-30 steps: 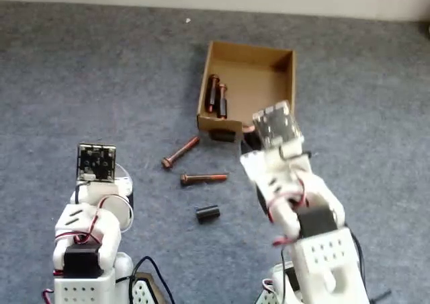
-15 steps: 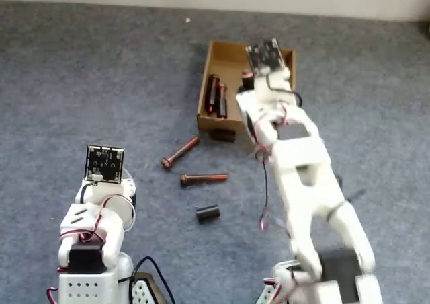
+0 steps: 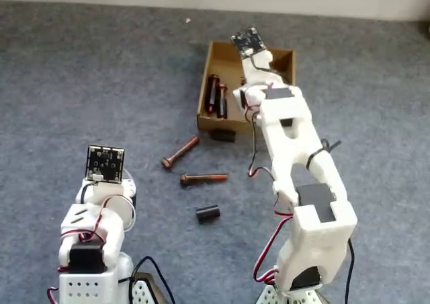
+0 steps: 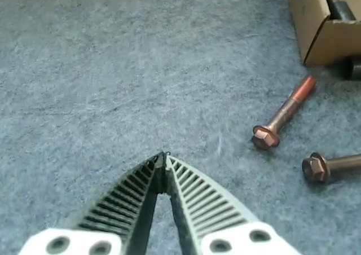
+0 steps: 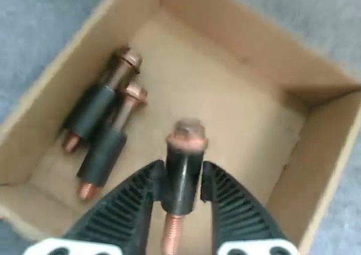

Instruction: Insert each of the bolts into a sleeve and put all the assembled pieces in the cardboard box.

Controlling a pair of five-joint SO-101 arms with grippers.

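my right gripper (image 5: 181, 180) is pinching a sleeved bolt (image 5: 183, 153) above the open cardboard box (image 5: 248, 46). seen from the high view, two more assembled pieces (image 3: 216, 95) lie side by side along the box's 9 o'clock wall. my left gripper (image 4: 164, 163) is pressed together over the carpet (image 4: 113, 69). at 6 o'clock of the box lie a slanted bare bolt (image 3: 180, 152), a level bare bolt (image 3: 203, 178), and a loose sleeve (image 3: 207, 214).
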